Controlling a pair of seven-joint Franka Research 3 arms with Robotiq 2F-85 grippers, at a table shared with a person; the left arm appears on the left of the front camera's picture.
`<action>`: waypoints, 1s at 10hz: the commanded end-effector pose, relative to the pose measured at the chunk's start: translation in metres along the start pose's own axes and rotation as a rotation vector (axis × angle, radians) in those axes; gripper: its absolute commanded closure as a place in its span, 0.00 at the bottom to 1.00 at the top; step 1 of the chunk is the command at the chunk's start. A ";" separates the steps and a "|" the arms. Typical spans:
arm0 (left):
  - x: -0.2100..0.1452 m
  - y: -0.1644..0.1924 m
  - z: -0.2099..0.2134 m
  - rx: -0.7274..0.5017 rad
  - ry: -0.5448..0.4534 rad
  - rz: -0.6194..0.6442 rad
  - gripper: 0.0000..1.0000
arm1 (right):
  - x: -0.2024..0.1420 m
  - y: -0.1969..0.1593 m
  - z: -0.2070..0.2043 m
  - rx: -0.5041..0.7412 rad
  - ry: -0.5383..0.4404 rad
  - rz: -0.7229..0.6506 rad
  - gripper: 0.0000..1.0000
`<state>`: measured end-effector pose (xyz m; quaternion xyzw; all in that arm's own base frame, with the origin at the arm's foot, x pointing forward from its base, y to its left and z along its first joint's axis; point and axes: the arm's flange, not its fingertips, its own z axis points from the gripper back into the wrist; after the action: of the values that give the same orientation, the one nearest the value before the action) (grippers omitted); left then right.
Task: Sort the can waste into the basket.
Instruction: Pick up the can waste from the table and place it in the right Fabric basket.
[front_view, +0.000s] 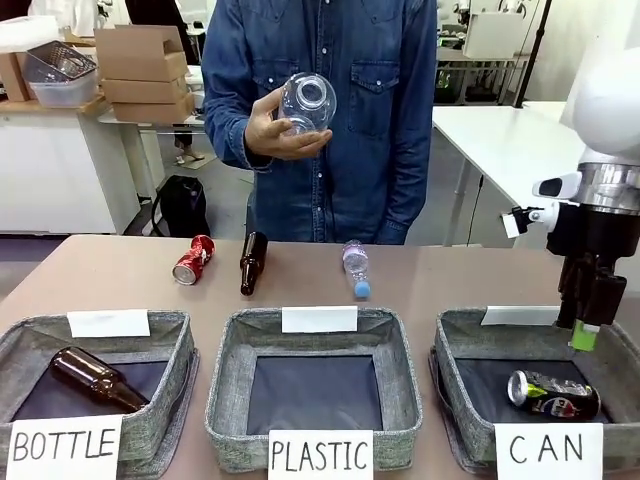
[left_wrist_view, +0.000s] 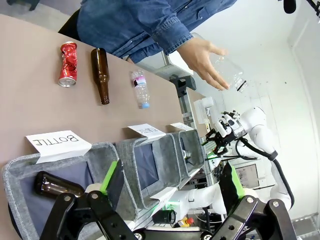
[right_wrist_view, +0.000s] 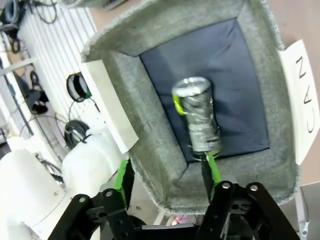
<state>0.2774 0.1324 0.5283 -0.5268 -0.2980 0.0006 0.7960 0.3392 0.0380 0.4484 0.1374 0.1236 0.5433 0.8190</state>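
Left gripper (left_wrist_view: 170, 169) and right gripper (right_wrist_view: 166, 162) jaws are wide; reaching the red can (front_view: 193, 260) may knock the near brown bottle (front_view: 252, 262).

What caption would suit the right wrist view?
Open right gripper above the black can lying in the CAN basket.

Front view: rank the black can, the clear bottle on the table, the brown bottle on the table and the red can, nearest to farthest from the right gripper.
From the right gripper:
1. Black can, just below it, inside the CAN basket.
2. Clear bottle, centre of the table.
3. Brown bottle, left of that.
4. Red can, farthest left.
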 end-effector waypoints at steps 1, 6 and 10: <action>-0.001 -0.001 -0.003 -0.015 -0.010 -0.019 0.00 | -0.002 -0.002 -0.005 -0.002 -0.039 0.005 0.00; -0.001 -0.001 -0.003 -0.015 -0.010 -0.019 0.00 | -0.001 0.007 0.029 0.424 -0.871 -0.304 0.00; -0.001 -0.001 -0.003 -0.015 -0.010 -0.019 0.00 | -0.052 -0.009 0.059 0.821 -2.112 -0.893 0.00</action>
<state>0.2770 0.1327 0.5283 -0.5266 -0.2980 0.0011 0.7961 0.3400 -0.0123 0.5077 0.5157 -0.0050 0.2775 0.8106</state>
